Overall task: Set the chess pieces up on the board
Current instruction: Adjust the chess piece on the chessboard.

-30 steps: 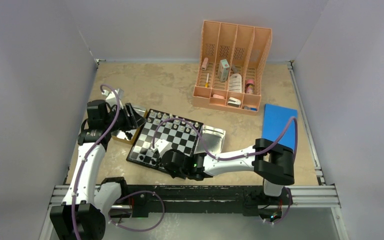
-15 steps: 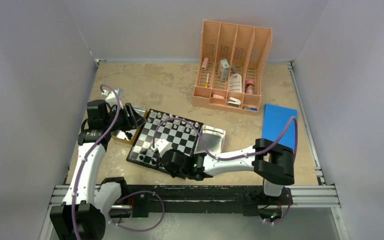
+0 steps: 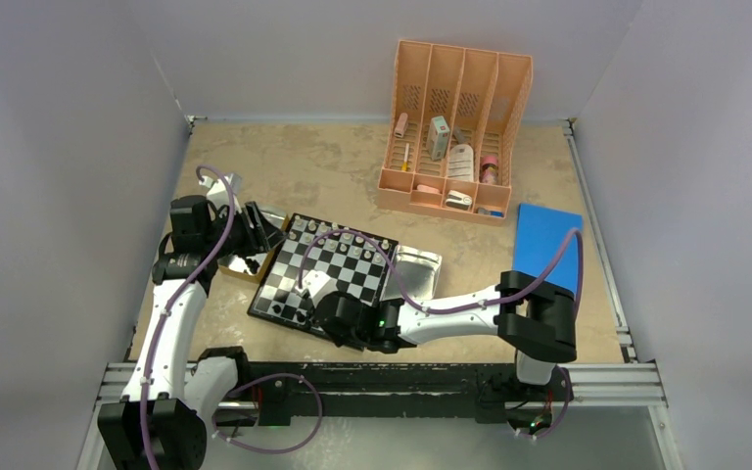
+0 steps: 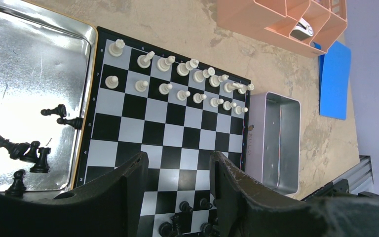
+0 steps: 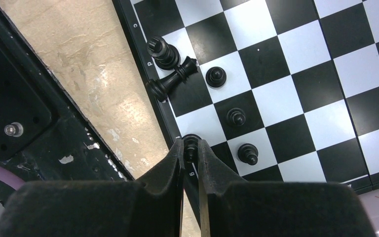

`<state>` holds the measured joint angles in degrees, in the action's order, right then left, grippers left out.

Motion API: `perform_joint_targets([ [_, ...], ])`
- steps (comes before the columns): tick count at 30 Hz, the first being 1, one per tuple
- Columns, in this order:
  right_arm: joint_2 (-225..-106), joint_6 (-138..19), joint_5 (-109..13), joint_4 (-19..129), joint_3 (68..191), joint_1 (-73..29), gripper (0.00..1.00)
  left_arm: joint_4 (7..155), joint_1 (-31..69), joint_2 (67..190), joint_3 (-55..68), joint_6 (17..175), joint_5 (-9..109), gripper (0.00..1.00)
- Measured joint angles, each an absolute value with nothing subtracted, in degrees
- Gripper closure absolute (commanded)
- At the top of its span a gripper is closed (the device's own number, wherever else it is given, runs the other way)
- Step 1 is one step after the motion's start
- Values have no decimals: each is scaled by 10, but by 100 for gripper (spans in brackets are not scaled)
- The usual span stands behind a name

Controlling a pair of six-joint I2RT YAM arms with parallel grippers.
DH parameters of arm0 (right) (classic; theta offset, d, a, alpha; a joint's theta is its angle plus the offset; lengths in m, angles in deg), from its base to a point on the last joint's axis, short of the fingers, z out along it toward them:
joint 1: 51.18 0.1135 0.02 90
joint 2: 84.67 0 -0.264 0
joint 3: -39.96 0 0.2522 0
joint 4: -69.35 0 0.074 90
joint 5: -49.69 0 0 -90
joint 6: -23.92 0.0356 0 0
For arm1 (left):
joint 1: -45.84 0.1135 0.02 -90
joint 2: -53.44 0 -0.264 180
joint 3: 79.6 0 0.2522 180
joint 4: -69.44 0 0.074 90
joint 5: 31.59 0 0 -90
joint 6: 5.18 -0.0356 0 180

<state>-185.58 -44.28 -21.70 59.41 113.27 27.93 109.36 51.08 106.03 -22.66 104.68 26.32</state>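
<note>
Jaws of my right gripper (image 5: 190, 148) clamp a black piece (image 5: 191, 140) at the edge of the board (image 5: 286, 49); my left gripper (image 4: 177, 158) hangs wide.

The fingers (image 5: 165, 173) of my right pincer (image 5: 191, 147) look matt plastic, the chess piece (image 5: 191, 139) in them glossy. The board (image 5: 282, 104) is glossy, the tray (image 4: 29, 74) scratched shiny metal.

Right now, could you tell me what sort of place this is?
Likely a robotics lab test cell: plain grey walls box in the table, and two robot arms mount on an aluminium rail.
</note>
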Motion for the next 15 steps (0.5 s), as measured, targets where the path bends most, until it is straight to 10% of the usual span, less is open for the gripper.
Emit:
perform_joint_targets([
  [15, -1864, -443, -217, 598, 1144, 279, 86, 1094, 511, 1061, -227, 1047, 266, 51],
])
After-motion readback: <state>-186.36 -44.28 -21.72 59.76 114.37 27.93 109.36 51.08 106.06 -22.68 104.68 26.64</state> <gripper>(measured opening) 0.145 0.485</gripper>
